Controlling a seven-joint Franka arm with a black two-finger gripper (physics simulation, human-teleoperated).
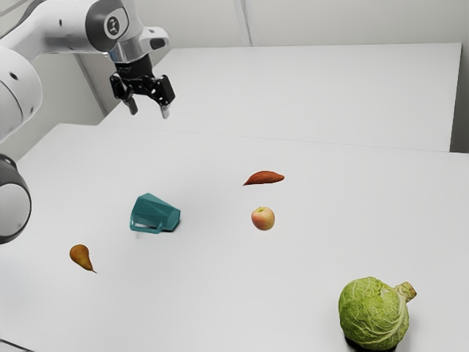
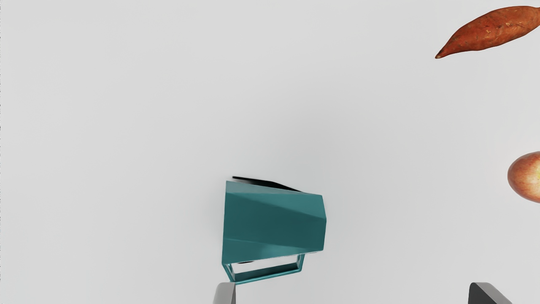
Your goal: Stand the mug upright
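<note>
High over the table, toward the exterior view's upper left, the black gripper hangs with its two fingers wide apart and nothing between them. A teal faceted mug lies on its side on the table, lower than the gripper, its handle toward the exterior view's bottom edge. In the wrist view the mug has its handle on the side nearer the fingertips, and the open gripper shows both tips, one of them overlapping the picture close to the handle's corner.
On the white table lie a sweet potato and an apple, to the exterior view's right of the mug. A pear is at the exterior view's lower left, and a cabbage at its lower right.
</note>
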